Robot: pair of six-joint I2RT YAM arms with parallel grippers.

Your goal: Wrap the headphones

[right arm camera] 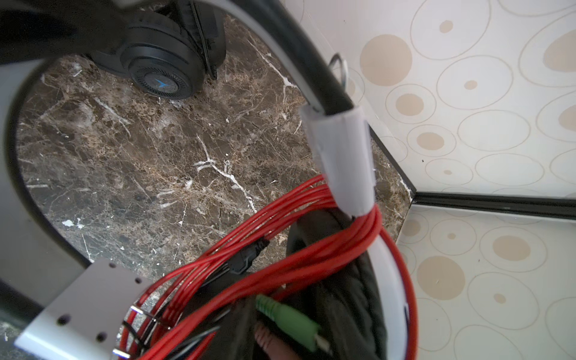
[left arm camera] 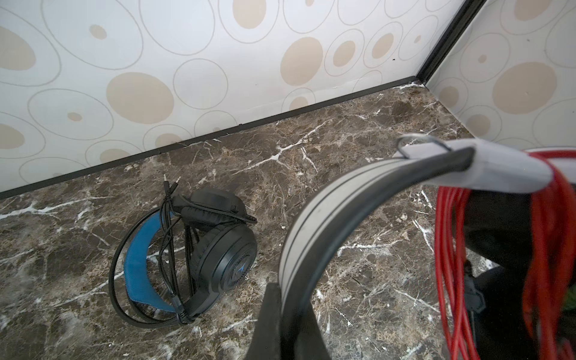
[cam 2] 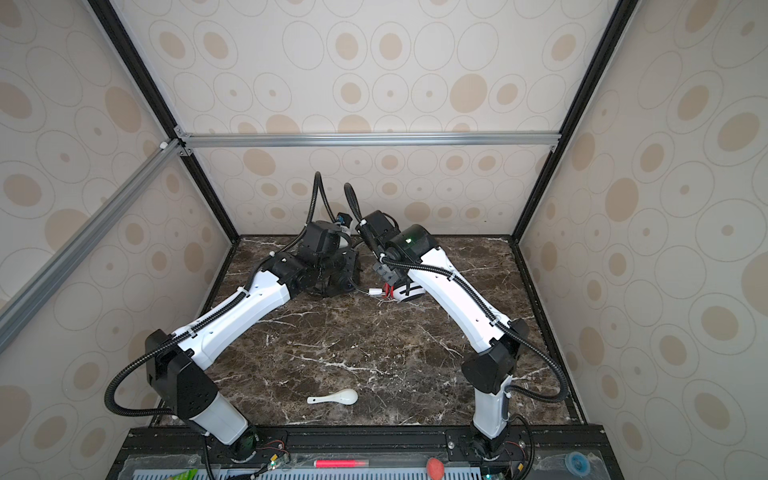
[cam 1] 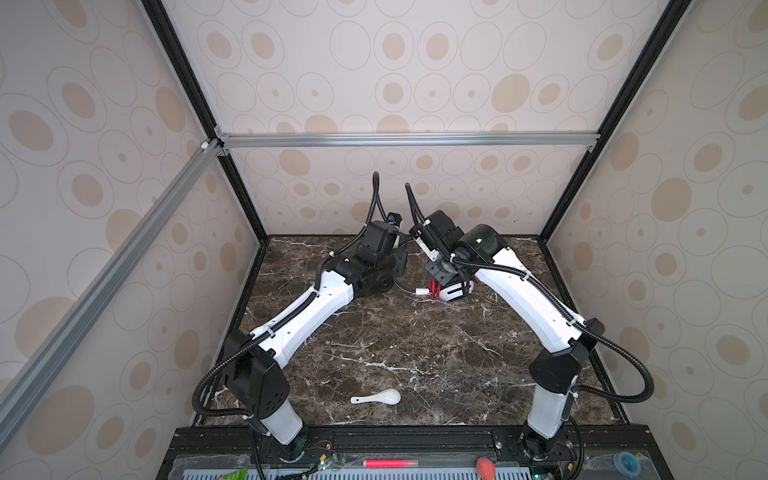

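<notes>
The white headphones (cam 1: 453, 293) (cam 2: 409, 293) are held up above the back middle of the marble table between my two wrists. My left gripper (left arm camera: 288, 290) is shut on their grey-white headband (left arm camera: 327, 205). Their red cord (right arm camera: 311, 258) (left arm camera: 452, 249) is wound in several loops round the headband's end and the black earpad. My right gripper (right arm camera: 271, 330) is down among these loops. Its jaws stand a little apart, and a green plug (right arm camera: 286, 321) and a pink plug lie loose between them. The black headphones (left arm camera: 218, 249) (right arm camera: 162, 71), with a blue inner band and a thin black cord wound round them, lie near the back wall. In both top views the left arm hides them.
A small white ceramic spoon (cam 1: 376, 398) (cam 2: 334, 398) lies near the table's front edge. Patterned walls (left arm camera: 140, 93) close in the back and sides, with black frame posts in the corners. A red pen (cam 1: 388, 462) lies on the front rail below the table.
</notes>
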